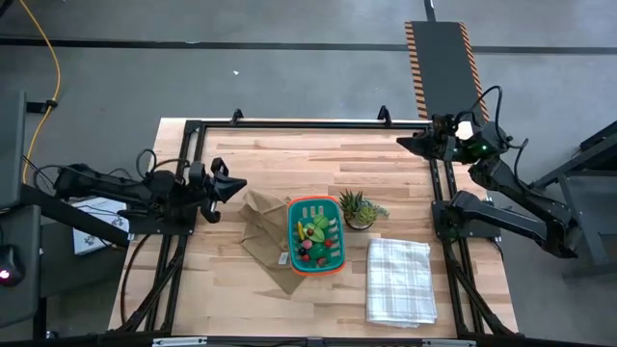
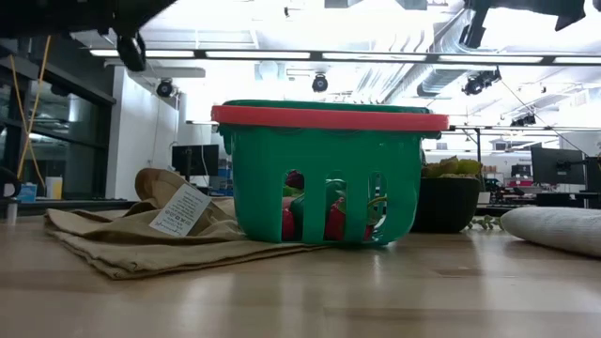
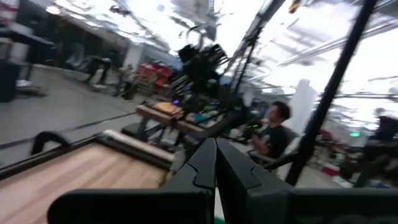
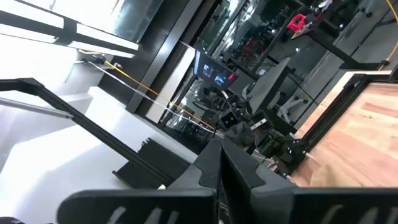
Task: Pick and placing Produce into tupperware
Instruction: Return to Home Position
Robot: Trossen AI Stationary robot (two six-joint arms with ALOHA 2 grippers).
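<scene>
The teal tupperware (image 1: 315, 234) with its orange rim stands in the middle of the table on the edge of a brown cloth. Inside it lie the produce pieces (image 1: 313, 238): green, red and yellow. In the low view the red pieces (image 2: 333, 221) show through the slots. My left gripper (image 1: 239, 184) is shut and empty, at the table's left side, left of the brown cloth, fingers pointing level toward the right. My right gripper (image 1: 405, 144) is shut and empty at the far right corner.
A small spiky potted plant (image 1: 356, 208) stands right of the tupperware. A folded white checked cloth (image 1: 398, 280) lies near the right front. A black frame (image 1: 289, 123) runs along the table's far edge and sides. A person (image 3: 272, 134) sits beyond the table.
</scene>
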